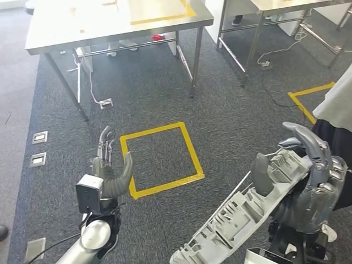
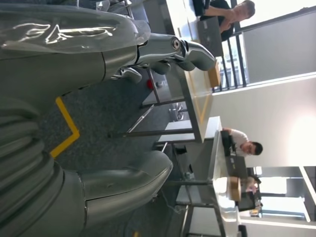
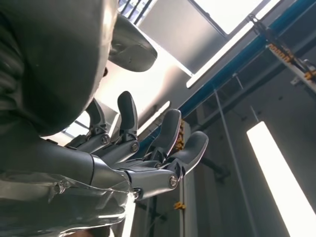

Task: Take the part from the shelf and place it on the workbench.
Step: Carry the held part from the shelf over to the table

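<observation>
right robot hand gripped long grey ribbed plastic part | left robot hand spread, empty | pickup judged done | steel counter well ahead, placing remained

Part: matt grey moulded plastic, ribbed. Workbench: smooth brushed metal. Floor, frame centre: rough dark carpet; glossy yellow tape.

Head view: even, bright indoor light, soft shadows under the tabletop, sharp enough, slight warp at edges. Left wrist view: window blown out, backlit; glare streaks on hand cover, near parts soft. Right wrist view: ceiling light strips overexposed, fingers dim against them.
</observation>
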Available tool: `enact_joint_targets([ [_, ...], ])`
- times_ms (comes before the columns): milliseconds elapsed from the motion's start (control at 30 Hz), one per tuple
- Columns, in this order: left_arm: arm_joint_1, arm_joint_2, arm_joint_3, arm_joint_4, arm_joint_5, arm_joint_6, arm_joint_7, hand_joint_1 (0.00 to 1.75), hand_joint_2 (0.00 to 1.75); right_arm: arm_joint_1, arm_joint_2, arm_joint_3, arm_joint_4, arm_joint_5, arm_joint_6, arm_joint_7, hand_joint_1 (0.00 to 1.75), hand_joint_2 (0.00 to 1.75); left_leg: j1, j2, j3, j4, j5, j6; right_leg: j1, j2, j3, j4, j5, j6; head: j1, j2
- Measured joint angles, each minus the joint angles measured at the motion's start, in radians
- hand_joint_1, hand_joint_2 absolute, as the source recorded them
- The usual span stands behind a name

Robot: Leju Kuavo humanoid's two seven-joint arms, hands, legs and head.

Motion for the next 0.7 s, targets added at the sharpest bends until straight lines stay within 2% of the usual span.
enact_joint_targets([
  [67,-0.001,0.000,0.000,-0.001,0.000,0.000,0.000,0.00,1.75,0.001,-0.001,0.000,0.000,0.006,0.000,0.001,1.75,1.75,0.000,0.002,-0.001,0.006,-0.009,-0.011,-0.005,0.004,0.007,-0.010,-0.004,-0.012,-0.004,0.000],
  [100,-0.003,0.000,0.000,-0.002,0.000,-0.001,-0.001,0.00,1.75,0.001,-0.001,0.000,-0.001,0.009,0.000,0.001,1.75,1.75,0.001,0.002,-0.010,0.030,-0.021,-0.018,-0.008,0.005,0.014,-0.016,-0.006,-0.018,-0.008,0.000],
  [133,-0.004,0.000,0.000,-0.002,0.000,-0.001,-0.001,0.00,1.75,0.001,-0.001,0.000,-0.001,0.011,0.000,0.001,1.75,1.75,0.003,0.002,-0.034,0.076,-0.042,-0.025,-0.011,0.005,0.021,-0.021,-0.008,-0.023,-0.013,0.000],
  [200,-0.005,0.000,0.000,-0.002,0.000,-0.002,-0.001,0.00,1.75,0.001,-0.001,0.000,-0.001,0.012,0.000,0.001,1.75,1.75,0.010,0.001,-0.121,0.218,-0.088,-0.034,-0.011,0.005,0.030,-0.025,-0.016,-0.030,-0.025,0.000],
  [233,-0.004,0.000,0.000,-0.002,0.000,-0.003,-0.001,0.00,1.75,0.002,-0.001,0.000,-0.001,0.012,0.000,0.001,1.75,1.75,0.014,0.001,-0.165,0.279,-0.099,-0.038,-0.012,0.006,0.034,-0.025,-0.022,-0.031,-0.030,0.000],
  [267,-0.002,0.001,0.000,-0.002,0.000,-0.005,-0.001,0.00,1.75,0.002,-0.001,0.000,-0.001,0.012,0.000,0.001,1.75,1.75,0.017,0.001,-0.193,0.309,-0.092,-0.040,-0.012,0.007,0.041,-0.025,-0.028,-0.031,-0.033,0.000],
  [300,-0.002,0.001,0.000,-0.002,0.000,-0.006,-0.001,0.00,1.75,0.002,-0.001,0.000,-0.001,0.012,0.000,0.001,1.75,1.75,0.020,0.001,-0.201,0.297,-0.063,-0.042,-0.014,0.008,0.050,-0.025,-0.035,-0.028,-0.036,0.000],
  [333,-0.002,0.001,0.000,-0.002,0.000,-0.006,-0.001,0.00,1.75,0.003,-0.001,0.000,-0.001,0.012,0.000,0.001,1.75,1.75,0.022,0.002,-0.187,0.243,-0.016,-0.043,-0.016,0.010,0.061,-0.025,-0.043,-0.025,-0.040,0.000],
  [367,-0.002,0.002,0.000,-0.002,0.000,-0.006,-0.001,0.00,1.75,0.003,-0.001,0.000,-0.001,0.012,0.000,0.001,1.75,1.75,0.025,0.002,-0.161,0.167,0.033,-0.043,-0.018,0.012,0.071,-0.026,-0.052,-0.020,-0.043,0.000],
  [400,-0.002,0.002,0.000,-0.002,0.000,-0.006,-0.001,0.00,1.75,0.002,-0.001,0.000,-0.001,0.012,0.000,0.001,1.75,1.75,0.025,0.002,-0.133,0.098,0.065,-0.043,-0.017,0.014,0.079,-0.026,-0.062,-0.014,-0.047,0.000],
  [433,-0.002,0.002,0.000,-0.002,0.001,-0.006,-0.002,0.00,1.75,0.002,-0.001,0.000,-0.001,0.012,0.000,0.000,1.75,1.75,0.023,0.001,-0.111,0.047,0.080,-0.039,-0.017,0.015,0.083,-0.027,-0.069,-0.007,-0.051,0.000],
  [467,-0.002,0.002,0.000,-0.002,0.000,-0.006,-0.002,0.00,1.75,0.002,-0.001,0.000,-0.001,0.012,0.000,0.000,1.75,1.75,0.021,0.000,-0.101,0.022,0.078,-0.034,-0.016,0.016,0.087,-0.029,-0.072,0.000,-0.051,0.000],
  [567,-0.003,0.002,0.000,-0.002,0.000,-0.006,-0.003,0.00,1.75,0.003,-0.001,0.000,-0.001,0.012,0.000,0.000,1.75,1.75,0.017,-0.001,-0.093,0.012,0.061,-0.016,-0.016,0.016,0.102,-0.032,-0.073,0.014,-0.047,0.000],
  [700,-0.003,0.002,0.000,-0.002,0.000,-0.006,-0.003,0.00,1.75,0.003,-0.001,0.000,-0.001,0.012,0.000,0.000,1.75,1.75,0.018,-0.002,-0.089,0.012,0.058,-0.011,-0.016,0.015,0.105,-0.033,-0.073,0.016,-0.045,0.000],
])
